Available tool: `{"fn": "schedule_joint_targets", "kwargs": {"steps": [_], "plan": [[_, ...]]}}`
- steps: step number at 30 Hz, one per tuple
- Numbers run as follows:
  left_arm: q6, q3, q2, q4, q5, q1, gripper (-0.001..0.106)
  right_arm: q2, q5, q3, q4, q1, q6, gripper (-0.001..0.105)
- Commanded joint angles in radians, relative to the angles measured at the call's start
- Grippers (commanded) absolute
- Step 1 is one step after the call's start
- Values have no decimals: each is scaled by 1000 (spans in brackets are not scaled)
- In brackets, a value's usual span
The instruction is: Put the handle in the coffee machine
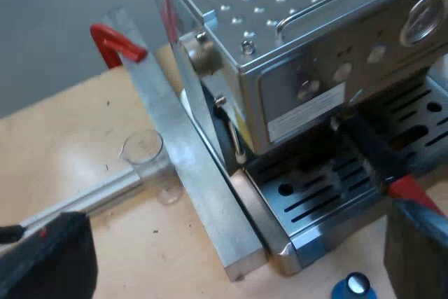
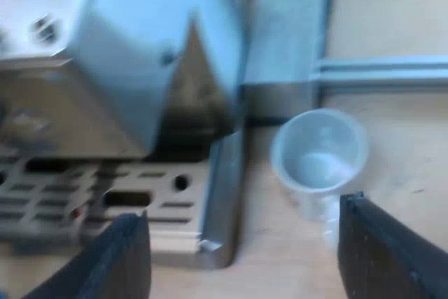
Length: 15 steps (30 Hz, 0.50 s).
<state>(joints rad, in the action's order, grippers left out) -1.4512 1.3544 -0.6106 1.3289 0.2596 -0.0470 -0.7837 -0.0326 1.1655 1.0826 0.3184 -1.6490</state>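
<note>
Spread and empty: left pincer, right pincer.
Left beside the holder's red-ended handle at the espresso machine front; right near the measuring glass.

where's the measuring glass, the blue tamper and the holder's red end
measuring glass (image 2: 318,155): right wrist view, on its clear inside.
blue tamper (image 1: 357,286): left wrist view, on its top.
holder's red end (image 1: 413,192): left wrist view, on the handle's tip at the machine's front.
</note>
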Motion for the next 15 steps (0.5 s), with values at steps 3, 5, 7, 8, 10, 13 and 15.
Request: {"fn": "schedule_joint_targets", "kwargs": {"steps": [3,5,7,8,10,13,15], "plan": [[-16,-2,74,-5,8,1,85,89,-126,10,1,-28,-16,59],[-16,-14,106,-5,8,1,85,126,-161,10,1,-28,-25,59],[-16,-31,135,-5,8,1,85,168,-176,10,1,-28,-62,59],[-29,-44,158,-5,6,1,85,199,-181,10,1,-28,-96,59],[-36,-66,192,-5,6,1,85,244,-180,10,-1,-28,-137,59],[-36,-118,251,-7,6,1,85,327,-180,4,-1,-28,-167,59],[-36,-160,304,-7,6,1,85,385,-180,-2,2,-28,-174,59]]}}
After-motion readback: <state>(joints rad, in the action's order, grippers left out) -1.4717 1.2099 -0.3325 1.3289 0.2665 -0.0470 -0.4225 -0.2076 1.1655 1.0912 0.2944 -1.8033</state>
